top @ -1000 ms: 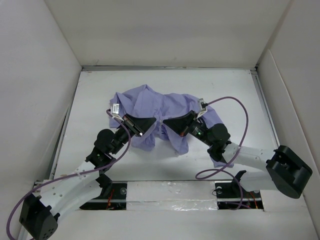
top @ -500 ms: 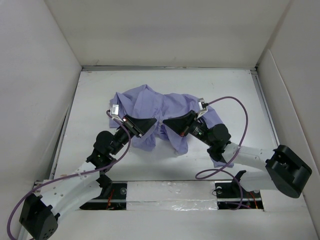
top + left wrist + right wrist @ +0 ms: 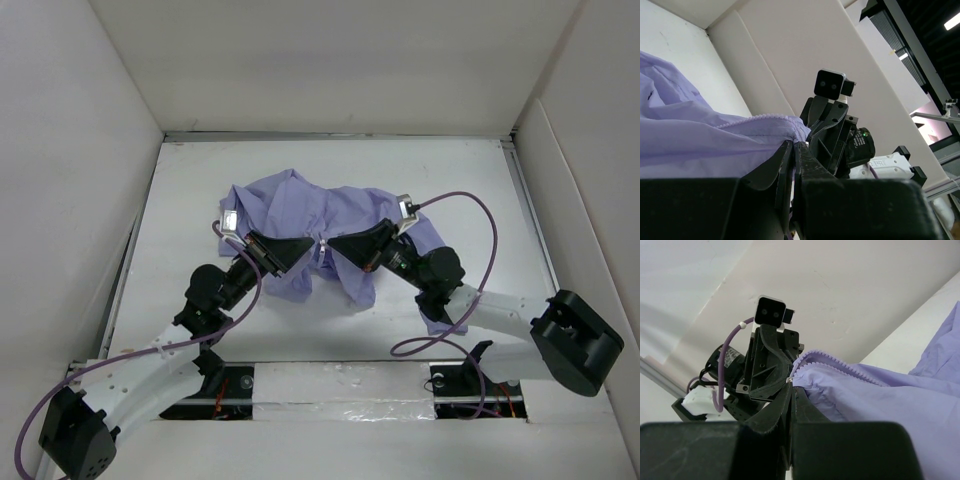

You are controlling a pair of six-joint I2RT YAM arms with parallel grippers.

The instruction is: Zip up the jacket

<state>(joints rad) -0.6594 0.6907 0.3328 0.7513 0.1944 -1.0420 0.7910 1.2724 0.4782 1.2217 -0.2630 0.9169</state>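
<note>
On the left, the black two-finger left claw (image 3: 306, 248) reaches in toward the middle of the white flat bench (image 3: 190, 200). Its fingers are pinched together on an edge of the jacket (image 3: 300, 205), a thin, soft lavender-purple cloth garment. In the left wrist view the fingers (image 3: 786, 159) are all but closed, and a fold of the jacket (image 3: 690, 135) with a row of pale zip teeth (image 3: 760, 117) runs into them.

The jacket lies crumpled at the bench's centre, lifted where the two claws meet tip to tip.

From the right, the black right claw (image 3: 332, 243) is likewise squeezed onto the cloth. In its wrist view the jacket (image 3: 880, 400) hangs from the closed fingers (image 3: 782, 402), its zip teeth (image 3: 840, 365) curving up to the grip, with the left claw (image 3: 771, 371) just beyond.
</note>
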